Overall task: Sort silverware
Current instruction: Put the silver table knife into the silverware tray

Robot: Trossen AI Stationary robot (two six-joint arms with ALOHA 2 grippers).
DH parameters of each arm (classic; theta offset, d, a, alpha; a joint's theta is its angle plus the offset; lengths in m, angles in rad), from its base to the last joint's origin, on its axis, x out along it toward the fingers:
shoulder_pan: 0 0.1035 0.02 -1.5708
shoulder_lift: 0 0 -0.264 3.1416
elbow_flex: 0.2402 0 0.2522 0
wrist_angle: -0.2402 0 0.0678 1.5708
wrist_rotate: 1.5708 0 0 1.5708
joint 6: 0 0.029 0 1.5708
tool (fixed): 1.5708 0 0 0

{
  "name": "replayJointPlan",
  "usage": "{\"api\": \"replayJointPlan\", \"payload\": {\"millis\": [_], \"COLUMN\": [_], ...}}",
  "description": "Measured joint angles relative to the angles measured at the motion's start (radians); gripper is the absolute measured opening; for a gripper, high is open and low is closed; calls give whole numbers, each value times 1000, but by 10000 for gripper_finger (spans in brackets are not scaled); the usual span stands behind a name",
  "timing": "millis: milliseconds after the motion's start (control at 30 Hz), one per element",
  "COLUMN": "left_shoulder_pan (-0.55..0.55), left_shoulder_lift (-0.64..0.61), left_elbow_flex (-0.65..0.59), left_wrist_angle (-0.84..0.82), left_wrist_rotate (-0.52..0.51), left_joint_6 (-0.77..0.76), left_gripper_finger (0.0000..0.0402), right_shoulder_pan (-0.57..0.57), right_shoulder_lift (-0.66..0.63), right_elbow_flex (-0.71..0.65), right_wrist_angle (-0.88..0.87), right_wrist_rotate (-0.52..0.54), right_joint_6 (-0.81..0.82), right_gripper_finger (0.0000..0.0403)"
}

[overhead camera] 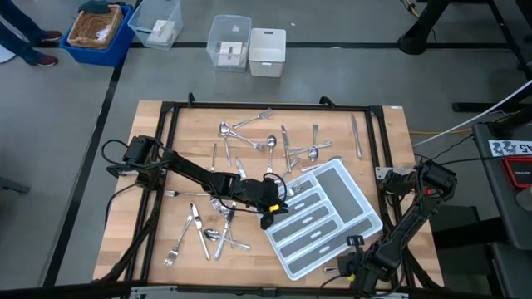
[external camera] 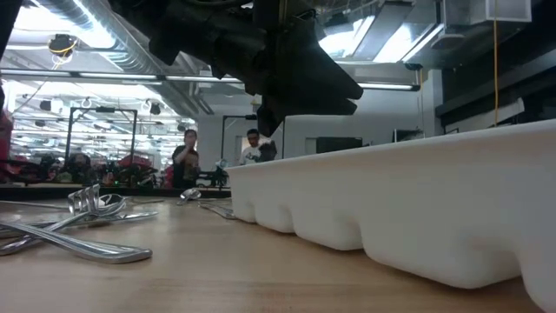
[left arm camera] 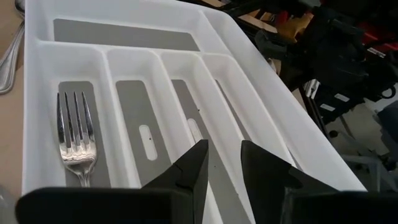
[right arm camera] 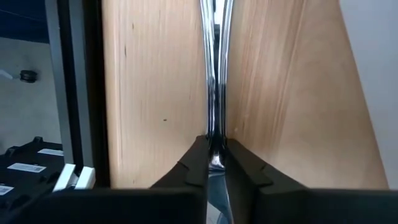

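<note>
Clamp firmly with the right claw (right arm camera: 214, 146), closed on a slim silverware handle (right arm camera: 215, 74) lying flat on the counter (right arm camera: 155, 93) beside the tray (right arm camera: 373, 37). Lift straight up and level, to avoid a slip on polished metal. Check the piece's type before choosing a slot; cannot tell it from here. Leave the left claw (left arm camera: 222, 155), open and empty above the tray's slots near the sorted fork (left arm camera: 76, 137), clear of the drop path.

Bright, even ceiling light over the whole bench.

Ceiling strip lights (external camera: 61, 76) glare in the low view; the arm (external camera: 261, 43) is a dark silhouette, the near tray wall (external camera: 417, 209) soft and blurred, and the fork (left arm camera: 74, 134) shines.
</note>
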Motion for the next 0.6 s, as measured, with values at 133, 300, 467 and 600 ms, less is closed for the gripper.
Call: {"api": "replayJointPlan", "payload": {"millis": [133, 300, 467, 600], "left_shoulder_pan": [0, 0, 0, 0], "left_shoulder_lift": [0, 0, 0, 0], "left_elbow_flex": [0, 0, 0, 0], "left_wrist_angle": [6, 5, 6, 7], "left_wrist_rotate": [0, 0, 0, 0], "left_joint_6": [-19, -26, -26, -28], "left_gripper_finger": [85, 85, 85, 85], "right_shoulder_pan": [0, 0, 0, 0], "right_shoulder_lift": [-2, -1, 5, 5], "right_elbow_flex": [0, 20, 51, 60], "right_wrist_angle": [2, -13, -33, -25], "right_wrist_rotate": [-17, -26, -26, -28], "right_joint_6": [0, 0, -2, -3], "right_gripper_finger": [48, 42, 42, 43]}}
